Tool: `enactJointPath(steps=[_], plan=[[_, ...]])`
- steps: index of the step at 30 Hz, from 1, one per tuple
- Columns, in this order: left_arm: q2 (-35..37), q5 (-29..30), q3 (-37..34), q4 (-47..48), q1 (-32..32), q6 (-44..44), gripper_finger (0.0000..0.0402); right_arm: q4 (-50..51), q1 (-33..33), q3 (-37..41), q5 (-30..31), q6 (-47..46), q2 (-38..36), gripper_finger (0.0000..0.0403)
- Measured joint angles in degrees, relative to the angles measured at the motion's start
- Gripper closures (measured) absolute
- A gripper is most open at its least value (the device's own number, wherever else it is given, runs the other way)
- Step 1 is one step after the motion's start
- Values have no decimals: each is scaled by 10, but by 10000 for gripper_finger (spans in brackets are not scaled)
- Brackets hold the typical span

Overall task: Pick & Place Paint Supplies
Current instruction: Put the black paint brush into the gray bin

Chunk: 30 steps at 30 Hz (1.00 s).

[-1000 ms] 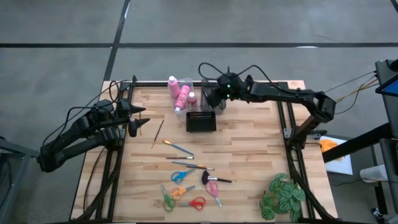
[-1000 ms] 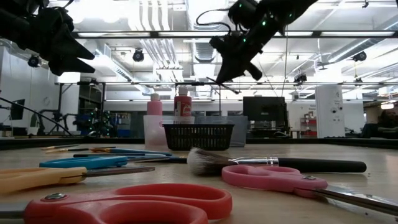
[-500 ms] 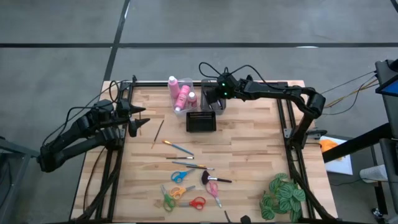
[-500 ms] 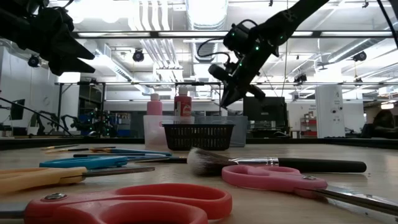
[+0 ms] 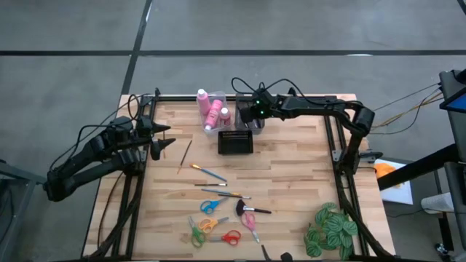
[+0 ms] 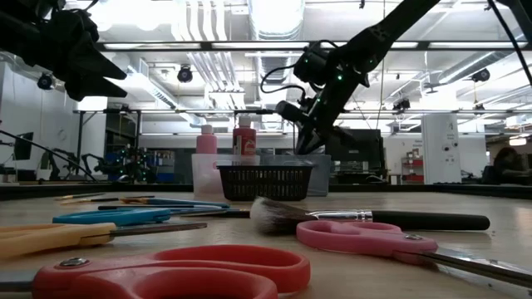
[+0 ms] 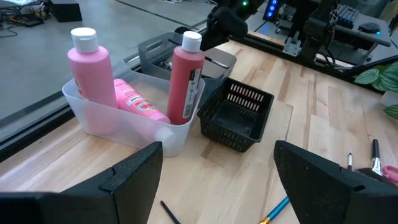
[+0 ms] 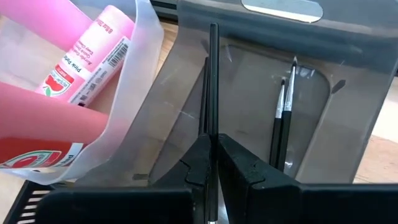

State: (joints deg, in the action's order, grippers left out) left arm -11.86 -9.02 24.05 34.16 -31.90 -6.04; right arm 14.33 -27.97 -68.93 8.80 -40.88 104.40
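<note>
Right gripper (image 8: 212,163) is clenched on a thin black-handled paintbrush (image 8: 213,81) above the grey plastic bin (image 8: 348,124) holding two more brushes (image 8: 283,118); left gripper (image 7: 214,180) hangs released over the table's (image 5: 291,160) left edge.

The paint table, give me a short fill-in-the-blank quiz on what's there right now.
1. The right gripper is shut on a thin black ____ above the grey bin.
2. The grey bin already holds ____ brushes.
3. The clear tub holds ____ pink bottles.
4. The black basket holds ____.

Missing words: paintbrush; two; three; nothing
</note>
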Motion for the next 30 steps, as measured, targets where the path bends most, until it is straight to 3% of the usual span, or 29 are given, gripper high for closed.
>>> enactJointPath(steps=[9,18,30], plan=[[0,0,0,0,0,0,91,0,-3,1,2,-15,1,378],[0,0,0,0,0,0,91,2,-5,6,-3,3,3,308],[0,0,0,0,0,0,91,3,-5,2,-13,10,3,303]])
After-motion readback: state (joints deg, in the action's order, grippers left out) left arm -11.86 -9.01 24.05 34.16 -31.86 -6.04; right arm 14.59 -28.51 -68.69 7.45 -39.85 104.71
